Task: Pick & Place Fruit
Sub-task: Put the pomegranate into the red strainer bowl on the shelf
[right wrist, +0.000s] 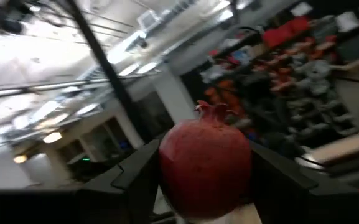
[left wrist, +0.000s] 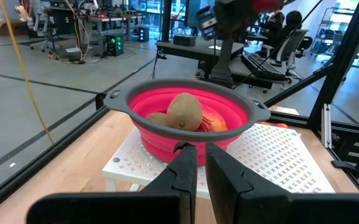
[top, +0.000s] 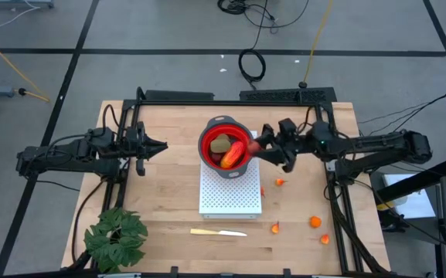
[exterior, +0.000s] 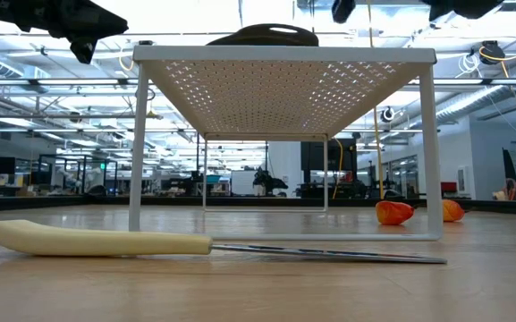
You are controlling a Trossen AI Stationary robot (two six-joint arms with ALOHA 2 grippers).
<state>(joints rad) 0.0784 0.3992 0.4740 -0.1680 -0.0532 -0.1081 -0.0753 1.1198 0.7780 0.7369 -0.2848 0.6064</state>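
From above, a red bowl (top: 224,145) sits on the far end of a white perforated rack (top: 230,191) in the middle of the wooden table (top: 168,193), and it holds an olive-brown oval fruit (top: 221,144) beside a red-orange oblong fruit (top: 235,153). The right gripper (top: 260,144) is at the bowl's right rim with a dark red ball (top: 253,146) between its fingers, just beside the oblong piece. The left gripper (top: 159,147) waits on the bowl's other side, apart from it. Small orange bits (top: 314,222) lie scattered on the table to the right of the rack, a pale yellow knife (top: 217,232) lies in front of it, and a green leafy plant (top: 115,235) sits at the near left corner. At table height, the knife (exterior: 105,240) lies across the foreground before the rack's legs (exterior: 284,63), and two orange bits (exterior: 394,212) rest on the wood beyond, to the right. From the left wrist, that gripper's fingers (left wrist: 182,168) are nearly closed with only a thin gap and nothing between them, pointing at the bowl (left wrist: 188,118), where the oval fruit (left wrist: 184,111) lies on top. From the right wrist, the dark red ball (right wrist: 205,165), with a small crown on top, is clamped between the two fingers (right wrist: 139,171), filling the space between them.
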